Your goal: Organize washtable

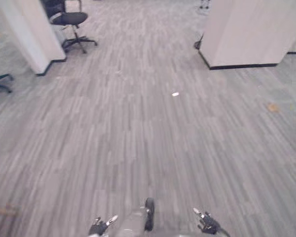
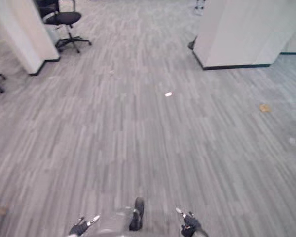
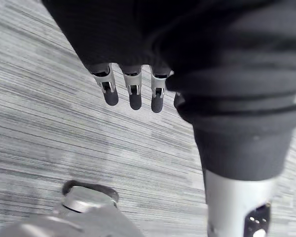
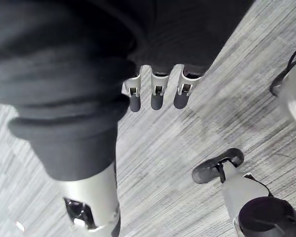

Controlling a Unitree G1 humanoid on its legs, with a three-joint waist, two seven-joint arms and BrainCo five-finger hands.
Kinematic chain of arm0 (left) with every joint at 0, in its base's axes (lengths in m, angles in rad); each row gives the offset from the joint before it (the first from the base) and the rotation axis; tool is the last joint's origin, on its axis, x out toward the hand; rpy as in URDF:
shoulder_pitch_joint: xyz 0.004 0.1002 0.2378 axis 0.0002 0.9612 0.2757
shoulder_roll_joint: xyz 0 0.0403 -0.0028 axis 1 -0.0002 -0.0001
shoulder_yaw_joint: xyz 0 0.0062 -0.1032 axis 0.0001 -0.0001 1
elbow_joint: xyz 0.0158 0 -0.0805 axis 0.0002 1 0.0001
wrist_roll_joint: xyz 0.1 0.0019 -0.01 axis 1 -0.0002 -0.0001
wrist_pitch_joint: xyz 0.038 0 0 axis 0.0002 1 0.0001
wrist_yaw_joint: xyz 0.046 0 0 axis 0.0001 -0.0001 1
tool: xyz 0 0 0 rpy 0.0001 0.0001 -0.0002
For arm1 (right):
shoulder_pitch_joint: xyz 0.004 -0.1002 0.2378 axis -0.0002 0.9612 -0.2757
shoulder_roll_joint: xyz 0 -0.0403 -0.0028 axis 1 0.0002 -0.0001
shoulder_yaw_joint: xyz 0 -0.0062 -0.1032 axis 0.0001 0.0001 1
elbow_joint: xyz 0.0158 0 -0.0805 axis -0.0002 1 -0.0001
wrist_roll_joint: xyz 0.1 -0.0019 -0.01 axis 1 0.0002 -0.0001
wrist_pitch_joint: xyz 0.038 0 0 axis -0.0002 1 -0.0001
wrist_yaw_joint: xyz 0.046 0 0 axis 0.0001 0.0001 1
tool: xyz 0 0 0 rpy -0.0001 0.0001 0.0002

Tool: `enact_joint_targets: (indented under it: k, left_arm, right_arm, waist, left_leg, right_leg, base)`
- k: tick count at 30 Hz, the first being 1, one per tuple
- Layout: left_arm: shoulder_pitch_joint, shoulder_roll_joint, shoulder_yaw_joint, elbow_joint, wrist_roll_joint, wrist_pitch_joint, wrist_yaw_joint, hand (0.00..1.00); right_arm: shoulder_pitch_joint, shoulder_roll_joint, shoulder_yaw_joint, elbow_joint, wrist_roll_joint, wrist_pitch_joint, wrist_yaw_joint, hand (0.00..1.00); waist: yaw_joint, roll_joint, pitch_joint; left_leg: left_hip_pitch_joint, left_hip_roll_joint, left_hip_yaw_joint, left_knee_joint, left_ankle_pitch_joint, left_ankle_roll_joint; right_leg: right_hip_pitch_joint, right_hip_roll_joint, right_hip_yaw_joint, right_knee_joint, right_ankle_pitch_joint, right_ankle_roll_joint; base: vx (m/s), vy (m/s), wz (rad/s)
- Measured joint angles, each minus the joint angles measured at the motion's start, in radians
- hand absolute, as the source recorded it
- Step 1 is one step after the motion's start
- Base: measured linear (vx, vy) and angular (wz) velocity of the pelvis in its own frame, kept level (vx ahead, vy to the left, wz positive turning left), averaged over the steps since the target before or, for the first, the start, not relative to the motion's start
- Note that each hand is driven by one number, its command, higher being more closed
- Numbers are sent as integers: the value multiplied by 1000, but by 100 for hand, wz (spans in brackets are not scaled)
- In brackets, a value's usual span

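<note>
Looks like a walking step toward the washtable, with no telling from here of the washtable's whereabouts; probably somewhere past the open floor (image 1: 138, 138) ahead. Keep to the wide middle of that grey planked floor. Steer through the gap between the right white pillar (image 1: 246, 32) and the left white pillar (image 1: 24, 34), well apart from each other. Look farther ahead early, to find the washtable before committing to a line.

Give room to the black office chair (image 1: 71, 22) just beside the left pillar, and to the second chair base (image 1: 0, 81) poking in at the left edge.

Carry the left hand (image 3: 134, 94) and the right hand (image 4: 158, 96) low at the sides as now: fingers straight and relaxed, wrapped round nothing, free for the tidying to come.

Step round the small white scrap (image 1: 175, 94) lying near the middle line, perhaps a slip risk. Mind also the faint orange mark (image 1: 272, 106) farther right, too small to identify.
</note>
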Motion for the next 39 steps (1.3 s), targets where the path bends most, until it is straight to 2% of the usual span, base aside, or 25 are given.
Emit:
enact_joint_targets:
  k: [2,3,4,6,8,10,11,13,14,16,19,22,23,24,26,27,28,29,30,32,33,34,36,38,39]
  left_arm:
    - [-36,-33,-51,-3,0,0,-3,0]
    - [-53,-56,-76,-5,-1,-2,-5,0]
    - [-92,-89,-85,-6,-1,-3,-7,0]
    - [-112,-118,-84,-2,-1,-3,-7,0]
    - [-108,-136,-80,1,-2,-3,-7,0]
    - [-106,-139,-62,7,-1,-1,-5,0]
    - [-78,-152,-38,18,1,-2,-3,0]
    - [-74,-146,0,49,2,0,-1,0]
    - [-73,-145,38,59,3,2,0,0]
    - [-74,-141,58,72,2,2,0,0]
    - [-58,-94,44,86,1,8,-3,0]
    - [-41,-62,45,74,-2,-2,-5,0]
    - [-36,-55,46,69,-2,-4,-5,0]
    - [-27,-57,48,73,0,-3,-5,0]
    - [13,-67,55,74,0,-2,-4,0]
    - [44,-72,56,85,0,3,-4,0]
    - [81,-63,81,95,1,14,-3,0]
    - [103,-59,101,92,0,16,-2,0]
    - [123,-56,142,92,0,19,-2,0]
    - [117,-43,155,91,0,20,-1,0]
    - [109,-33,132,88,0,19,-2,0]
    - [83,-4,47,72,0,18,-3,0]
    - [44,-8,26,62,0,16,-3,0]
    - [-11,-26,5,58,1,15,-5,0]
    - [-27,-33,5,54,0,15,-6,0]
  right_arm:
    - [26,-13,4,-40,-2,-3,13,0]
    - [36,-12,4,-50,-1,-5,14,0]
    - [45,-14,8,-78,4,-8,15,0]
    - [40,-12,8,-90,17,-12,15,0]
    - [36,6,8,-77,23,-18,13,0]
    - [32,7,10,-66,25,-14,8,0]
    - [28,-11,21,-60,27,-13,10,0]
    - [20,-10,16,-27,19,-13,2,0]
    - [7,-31,-2,-19,14,-7,-4,0]
    - [0,-42,-16,-17,14,-6,-5,0]
    - [-19,-44,-23,32,20,2,-8,0]
    - [-59,-44,-28,54,25,-2,-8,0]
    - [-68,-47,-31,55,27,-2,-9,0]
    - [-84,-53,-33,54,29,-2,-8,0]
    - [-79,-59,-42,56,29,-2,-9,0]
    - [-75,-61,-44,58,28,0,-9,0]
    - [-58,-39,-43,54,27,2,-9,0]
    - [-49,-27,-44,51,27,1,-8,0]
    - [-26,-14,-48,49,26,1,-7,0]
    - [-14,10,-88,38,13,1,-5,0]
    - [-5,14,-102,27,11,0,-2,0]
    - [28,9,-104,11,9,-1,3,0]
    - [42,3,-100,8,9,1,15,0]
    - [51,5,-100,-26,12,-6,19,0]
    - [54,6,-95,-39,12,-7,19,0]
  waist:
    - [-14,35,19]
    - [-18,49,20]
    - [-32,65,25]
    - [-47,77,34]
    - [-65,45,31]
    - [-68,26,24]
    - [-88,68,-10]
    - [-104,81,-35]
    - [-92,116,-55]
    - [-78,130,-49]
    - [-43,120,10]
    - [-3,105,25]
    - [5,104,24]
    - [9,139,26]
    - [12,170,22]
    - [18,176,25]
    - [23,136,5]
    - [32,118,-16]
    - [48,62,-38]
    - [41,34,-36]
    - [32,28,-33]
    - [-14,32,-23]
    - [-28,37,-17]
    - [-44,64,-8]
    - [-50,67,-3]
  left_leg:
    - [122,-13,-61,-20,-42,11]
    - [175,-11,-89,-52,-48,7]
    - [242,5,-133,-89,-73,10]
    - [294,25,-169,-102,-120,10]
    - [391,47,-227,-102,-216,5]
    - [439,51,-261,-103,-269,2]
    - [485,111,-303,-91,-308,-35]
    - [438,132,-342,59,-309,-49]
    - [353,151,-374,266,-250,-128]
    - [219,110,-378,554,67,-222]
    - [57,174,-230,863,-12,-79]
    - [-94,127,-180,666,-89,-118]
    - [-125,122,-169,576,-90,-121]
    - [-169,143,-158,346,-79,-125]
    - [-182,158,-129,-30,-4,-203]
    - [-211,166,-114,-41,37,-185]
    - [-210,153,-72,-2,97,-106]
    - [-206,144,-24,4,109,-89]
    - [-178,119,43,3,121,-69]
    - [-100,56,53,-18,84,-19]
    - [-61,30,39,-32,68,-7]
    - [31,-29,-27,-48,27,8]
    - [124,-49,-74,-81,0,22]
    - [251,-44,-141,-155,-27,29]
    - [276,-42,-155,-163,-40,32]
  right_leg:
    - [-84,-33,-56,137,-13,-17]
    - [-142,-49,-78,129,-48,-64]
    - [-236,-67,-108,19,-111,-153]
    - [-294,-73,-118,-207,-129,-178]
    - [-258,-101,-117,-810,-15,-164]
    - [-278,-129,-116,-903,30,-183]
    - [-278,-98,-160,-853,107,-209]
    - [-258,-63,-172,-851,210,-236]
    - [-231,-26,-195,-846,178,-268]
    - [-159,-4,-182,-880,146,-305]
    - [102,35,-131,-982,108,-363]
    - [207,25,-34,-988,15,-414]
    - [212,16,-5,-987,-37,-393]
    - [223,33,9,-985,-70,-375]
    - [264,43,37,-1017,-106,-375]
    - [292,43,61,-1019,-142,-377]
    - [310,3,80,-1005,-194,-374]
    - [317,-25,93,-998,-218,-374]
    - [294,-61,100,-876,-261,-309]
    - [177,-70,97,-495,-241,-160]
    - [136,-62,109,-353,-181,-56]
    - [53,-44,98,-86,-26,1]
    - [-26,-42,46,42,-32,-13]
    - [-183,-44,-55,22,-112,-148]
    - [-218,-39,-69,-14,-129,-176]
  base:
    - [684,116,65]
    - [659,77,64]
    - [509,35,61]
    - [429,-16,54]
    - [565,-119,61]
    - [729,-270,66]
    - [891,-353,85]
    - [668,-256,50]
    - [812,-267,5]
    - [904,-249,-21]
    - [635,-121,-27]
    - [582,-14,-62]
    - [500,96,-79]
    - [522,181,-60]
    - [486,196,-45]
    - [553,217,-47]
    - [684,253,-55]
    - [658,168,-62]
    - [664,156,-51]
    - [621,212,-2]
    - [572,266,99]
    - [699,280,121]
    - [566,185,91]
    - [521,161,51]
    - [488,121,60]
